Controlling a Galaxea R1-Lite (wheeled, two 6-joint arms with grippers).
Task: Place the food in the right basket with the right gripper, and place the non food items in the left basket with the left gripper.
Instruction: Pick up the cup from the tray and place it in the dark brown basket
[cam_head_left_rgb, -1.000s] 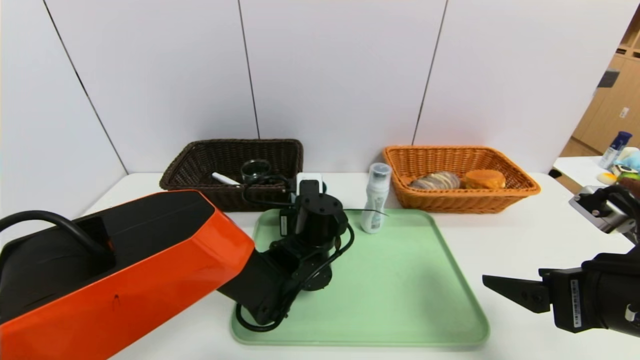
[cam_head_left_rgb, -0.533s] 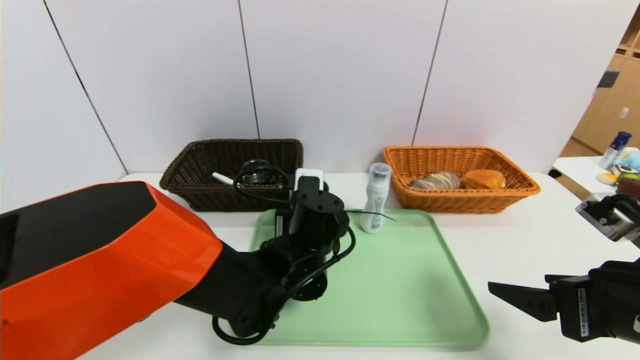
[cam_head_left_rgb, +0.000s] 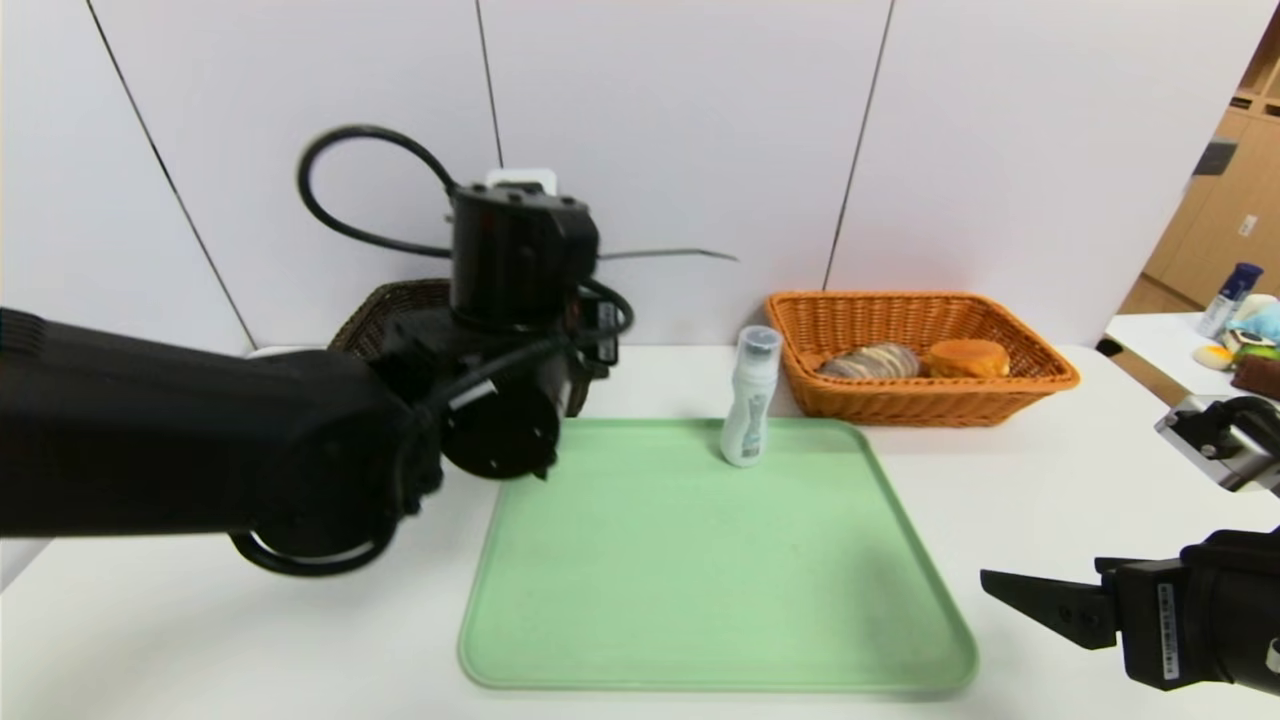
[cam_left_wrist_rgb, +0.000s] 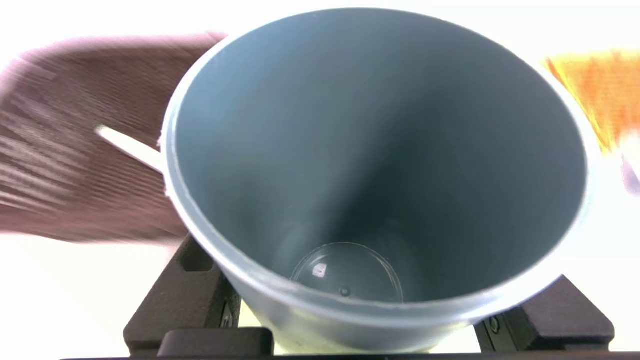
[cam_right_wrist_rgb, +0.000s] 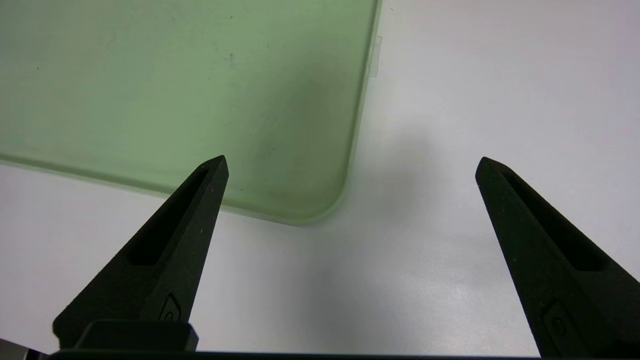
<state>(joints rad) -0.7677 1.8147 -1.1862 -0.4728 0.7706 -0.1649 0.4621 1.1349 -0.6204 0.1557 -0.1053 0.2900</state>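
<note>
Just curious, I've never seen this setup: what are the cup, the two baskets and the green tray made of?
Cup: likely plastic, smooth teal wall with a clear base. Orange basket and brown basket: woven wicker or an imitation, strands showing. Tray: probably plastic, matte pale green with moulded rounded corners.

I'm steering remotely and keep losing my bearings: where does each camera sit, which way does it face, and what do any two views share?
Head: on the head, facing forward and down at the tray and both baskets; both arms show.
Left wrist: on the raised left arm, looking into the cup held by the left end effector, brown basket beyond.
Right wrist: low over the table, open right end effector by the tray corner.
Shared: head and right wrist both show the tray.
</note>
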